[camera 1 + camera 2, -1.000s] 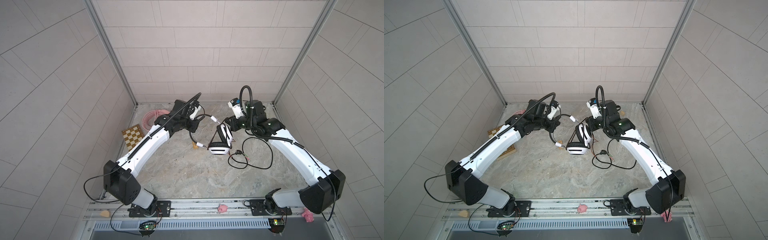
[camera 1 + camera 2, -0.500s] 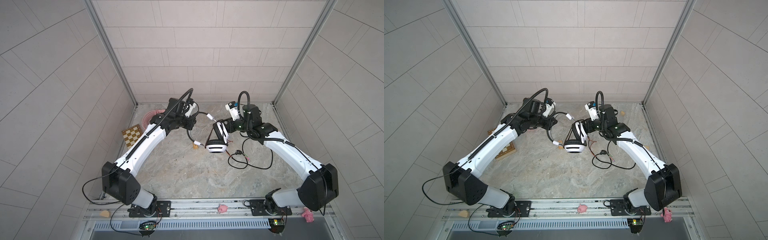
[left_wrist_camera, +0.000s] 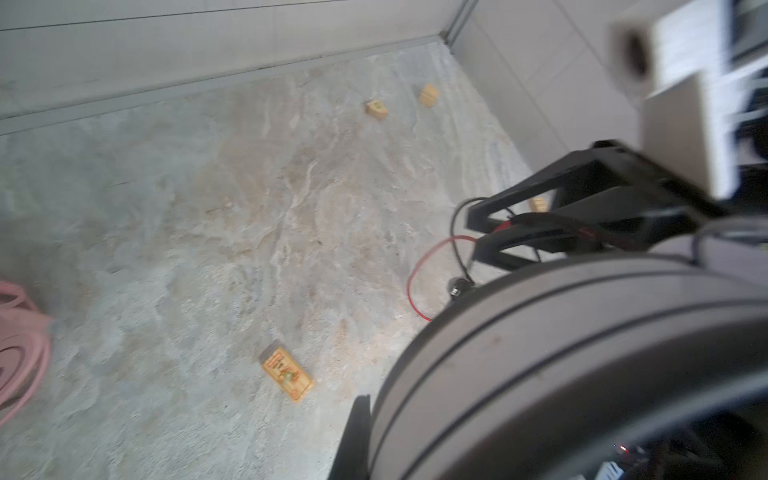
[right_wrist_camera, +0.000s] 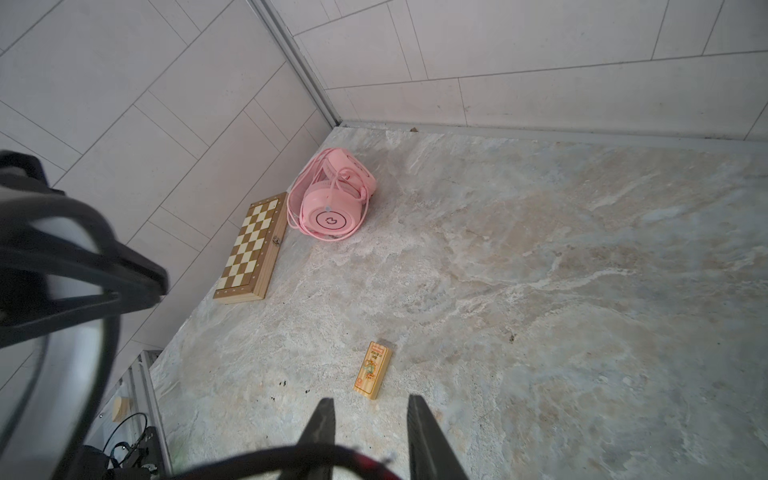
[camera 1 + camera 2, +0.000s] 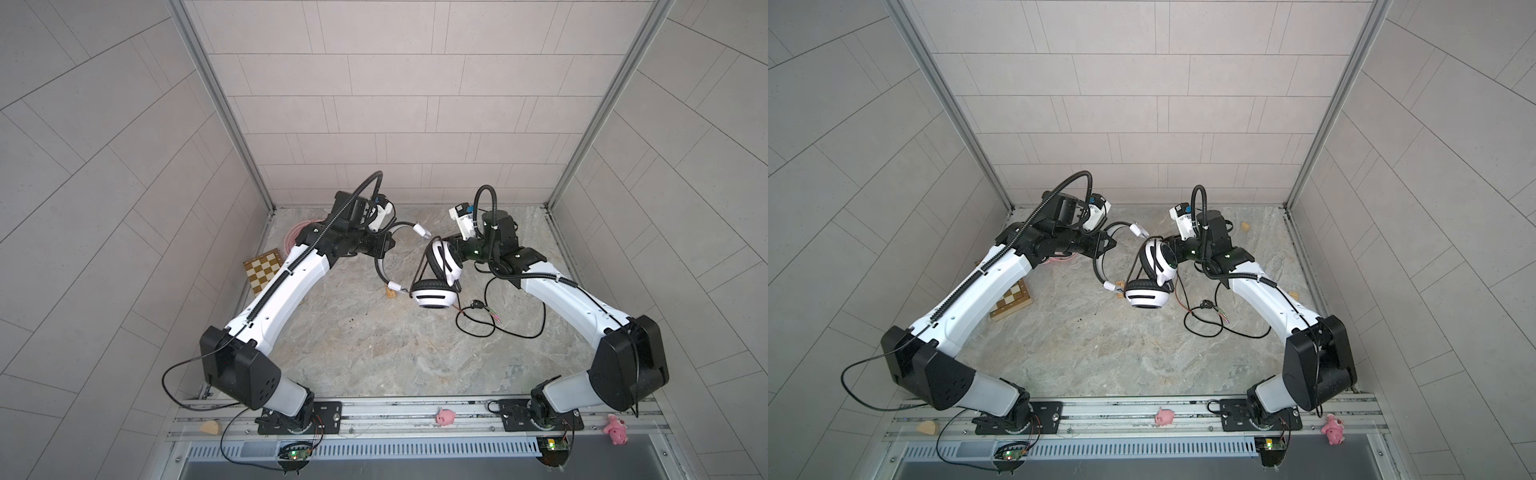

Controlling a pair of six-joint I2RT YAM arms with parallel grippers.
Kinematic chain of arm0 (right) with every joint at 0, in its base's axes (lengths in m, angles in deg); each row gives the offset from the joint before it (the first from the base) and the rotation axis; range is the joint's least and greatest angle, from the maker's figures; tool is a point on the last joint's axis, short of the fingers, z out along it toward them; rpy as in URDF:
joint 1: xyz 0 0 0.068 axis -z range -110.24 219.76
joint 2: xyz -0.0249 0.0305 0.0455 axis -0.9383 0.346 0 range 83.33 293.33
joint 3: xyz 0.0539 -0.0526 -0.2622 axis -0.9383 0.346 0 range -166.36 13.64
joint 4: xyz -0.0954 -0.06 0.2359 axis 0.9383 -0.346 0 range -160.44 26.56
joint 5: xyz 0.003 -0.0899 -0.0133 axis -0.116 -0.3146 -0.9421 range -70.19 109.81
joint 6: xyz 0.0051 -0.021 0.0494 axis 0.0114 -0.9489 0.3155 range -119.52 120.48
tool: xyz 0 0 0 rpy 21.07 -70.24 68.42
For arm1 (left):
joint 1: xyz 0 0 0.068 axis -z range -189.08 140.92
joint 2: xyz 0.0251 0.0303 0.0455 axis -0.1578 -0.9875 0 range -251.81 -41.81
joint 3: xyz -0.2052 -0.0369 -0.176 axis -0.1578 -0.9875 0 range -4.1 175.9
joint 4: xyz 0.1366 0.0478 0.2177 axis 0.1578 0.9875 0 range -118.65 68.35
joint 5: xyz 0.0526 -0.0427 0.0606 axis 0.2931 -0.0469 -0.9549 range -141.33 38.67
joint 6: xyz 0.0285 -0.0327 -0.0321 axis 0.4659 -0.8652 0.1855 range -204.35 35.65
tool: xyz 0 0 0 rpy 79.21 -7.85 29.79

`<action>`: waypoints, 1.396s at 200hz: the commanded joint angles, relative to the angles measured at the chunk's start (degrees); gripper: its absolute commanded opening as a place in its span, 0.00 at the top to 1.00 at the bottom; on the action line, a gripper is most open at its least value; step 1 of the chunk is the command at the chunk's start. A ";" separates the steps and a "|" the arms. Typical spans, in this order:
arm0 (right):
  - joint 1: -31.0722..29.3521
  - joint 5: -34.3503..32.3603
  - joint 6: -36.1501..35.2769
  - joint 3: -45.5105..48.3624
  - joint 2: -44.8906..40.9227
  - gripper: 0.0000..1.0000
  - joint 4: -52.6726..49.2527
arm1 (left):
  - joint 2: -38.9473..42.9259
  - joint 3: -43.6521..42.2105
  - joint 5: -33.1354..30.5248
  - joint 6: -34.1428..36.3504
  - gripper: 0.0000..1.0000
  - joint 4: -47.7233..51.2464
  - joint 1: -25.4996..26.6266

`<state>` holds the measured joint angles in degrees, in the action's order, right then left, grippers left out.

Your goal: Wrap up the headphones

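Note:
The white-and-black headphones [image 5: 434,293] are raised over the middle of the table. My left gripper [image 5: 385,244] is shut on their grey headband [image 3: 582,353], and one finger [image 3: 353,436] shows beside it. The two ear cups [image 5: 1160,259] are close beside my right gripper [image 4: 371,401]. That gripper is open, with bare table between its tips and a black-and-red cable [image 4: 270,457] crossing near the finger bases. The thin black cable [image 5: 498,324] trails in loops on the table. The pink headphones [image 4: 332,203] lie in the far left corner with their pink cable around them.
A folded chessboard [image 5: 264,270] lies by the left wall next to the pink headset. A small wooden block [image 4: 372,370] lies under the raised headset. More blocks [image 3: 376,110] lie toward the far right corner. Two pink pig toys [image 5: 445,417] sit on the front rail.
The right gripper's jaws have come apart from shut. Both arms and the white-and-black headset have shifted a little left. The left gripper kept its hold on the headband.

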<state>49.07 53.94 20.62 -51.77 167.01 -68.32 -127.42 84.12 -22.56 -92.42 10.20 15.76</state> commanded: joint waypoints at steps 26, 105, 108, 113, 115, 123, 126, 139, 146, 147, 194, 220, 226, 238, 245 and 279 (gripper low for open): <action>-0.67 -0.08 0.95 3.26 0.90 0.64 3.34 | 1.50 5.64 10.61 -5.49 1.00 -4.75 0.01; -0.32 -0.21 0.86 7.44 0.30 0.54 6.45 | 0.18 7.06 12.40 -9.74 1.00 -3.90 -4.10; -0.32 -0.21 0.99 7.48 0.29 0.54 6.67 | 0.10 7.19 12.44 -9.81 1.00 -3.83 -4.16; -0.25 -0.20 1.04 7.56 0.34 0.53 7.03 | 0.09 7.37 12.45 -9.95 1.00 -3.78 -4.19; -0.24 -0.20 1.11 7.59 0.34 0.53 7.11 | 0.09 7.46 12.45 -9.94 1.00 -3.78 -4.23; -0.22 -0.27 1.13 7.70 0.26 0.52 7.27 | 0.14 7.57 12.30 -10.10 1.00 -3.96 -4.27; -0.23 -0.21 1.08 7.76 0.18 0.51 7.38 | 0.09 7.65 12.23 -10.18 1.00 -4.07 -4.34; -0.16 -0.29 0.74 8.72 0.06 0.44 8.50 | -0.25 8.26 12.32 -10.71 1.00 -4.18 -4.53; -0.14 -0.44 0.55 9.60 0.31 0.40 9.55 | -0.51 8.81 12.53 -11.08 1.00 -4.03 -4.69; -0.14 -0.54 0.53 9.69 0.37 0.39 9.77 | -0.52 8.94 12.53 -11.13 1.00 -4.04 -4.70; -0.32 0.99 3.27 14.63 9.66 0.40 20.28 | -2.77 14.09 13.67 -14.87 1.00 -5.56 -5.92; -0.31 1.83 5.50 15.04 15.12 0.46 23.32 | -5.08 18.49 15.18 -16.68 1.00 -5.50 -7.06; -0.30 1.63 5.61 15.59 16.09 0.48 24.27 | -5.64 19.60 15.30 -17.22 1.00 -5.31 -7.59; -0.19 0.87 5.31 16.53 17.43 0.54 25.50 | -6.76 22.37 16.01 -18.53 1.00 -5.11 -8.73; 0.02 0.85 5.30 16.58 17.97 0.58 24.78 | -7.25 23.82 16.42 -19.09 1.00 -5.42 -9.64; 0.37 -0.88 3.60 18.69 16.98 0.53 21.48 | -10.64 32.18 16.41 -22.80 1.00 -5.22 -14.43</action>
<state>48.98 54.69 25.26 -34.94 185.18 -46.03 -137.17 108.80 -9.56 -108.88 8.72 4.70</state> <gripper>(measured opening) 0.444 0.067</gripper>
